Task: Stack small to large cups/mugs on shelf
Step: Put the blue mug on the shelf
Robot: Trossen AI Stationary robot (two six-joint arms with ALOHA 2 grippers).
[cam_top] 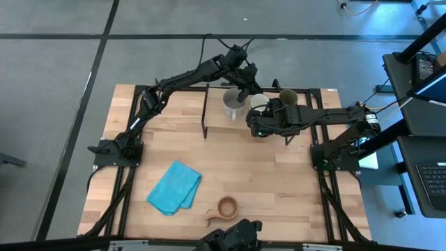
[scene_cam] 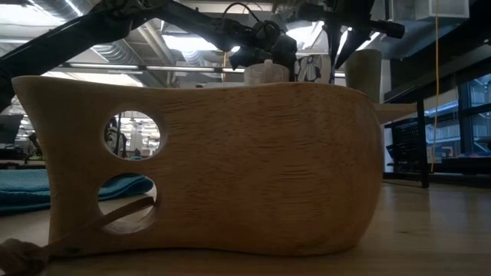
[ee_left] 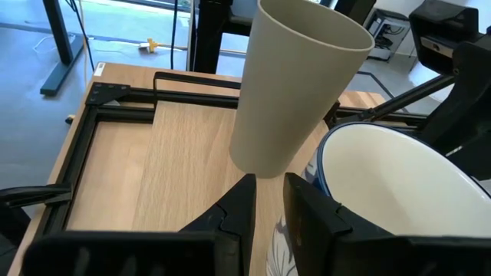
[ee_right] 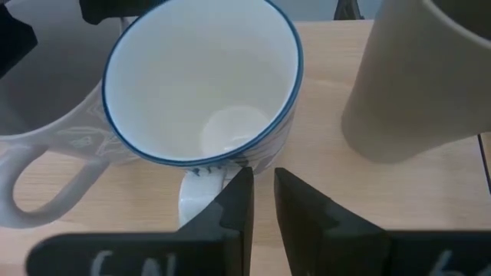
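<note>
Blue terry cloth (cam_top: 174,187) lies rumpled and folded on the table (cam_top: 139,125), left of centre toward the near edge. Just right of it stands the wooden cup (cam_top: 226,207), well apart from the shelf. It is round, brown and finely grained. Its flat stub handle is pierced by two holes and points toward the cloth.

The shelf (cam_top: 219,127) stands at the far side of the table, a pale board on thin black legs with its long axis running left to right. Three vessels stand upright in a row on it.

- **Grey mug:** The grey mug (cam_top: 233,104) is leftmost, glazed, with a raised pattern on its wall and a loop handle.
- **Left gripper:** The left gripper (cam_top: 245,92) reaches in over the gap between this mug and the next. Its fingers (ee_left: 242,203) are drawn close on the white mug's wall, whose leaf pattern shows in the slot between them.
- **White mug:** The white mug (cam_top: 258,102) touches or nearly touches the grey one. It is glossy with a thin blue rim line, and its handle points toward the table's near edge.
- **Right gripper:** The right gripper (cam_top: 259,127) sits at that handle. Its fingers (ee_right: 295,211) are a narrow slot apart with bare board between them, pinching nothing, and the handle is just beside one finger.
- **Tumbler:** The olive tumbler (cam_top: 288,97) is rightmost. It is matte, handleless, taller than the mugs and flares toward its mouth.
</note>
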